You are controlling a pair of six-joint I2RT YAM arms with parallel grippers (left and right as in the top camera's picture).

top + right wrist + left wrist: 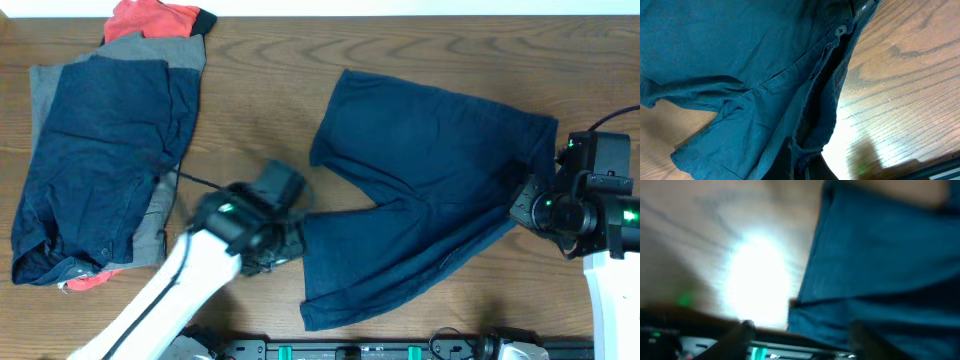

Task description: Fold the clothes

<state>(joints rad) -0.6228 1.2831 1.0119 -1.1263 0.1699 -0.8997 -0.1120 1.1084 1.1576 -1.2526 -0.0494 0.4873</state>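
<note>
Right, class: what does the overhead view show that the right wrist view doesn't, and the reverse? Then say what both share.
Only the overhead shows the pile of clothes at the left, navy over grey and red-orange, and the left gripper by a leg hem. Only the right wrist shows the waistband button and the open fly by it. Both show the navy shorts lying on the wooden table.

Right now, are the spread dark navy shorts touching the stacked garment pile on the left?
Apart. Overhead shows bare wooden table between dark navy shorts and garment pile.
</note>
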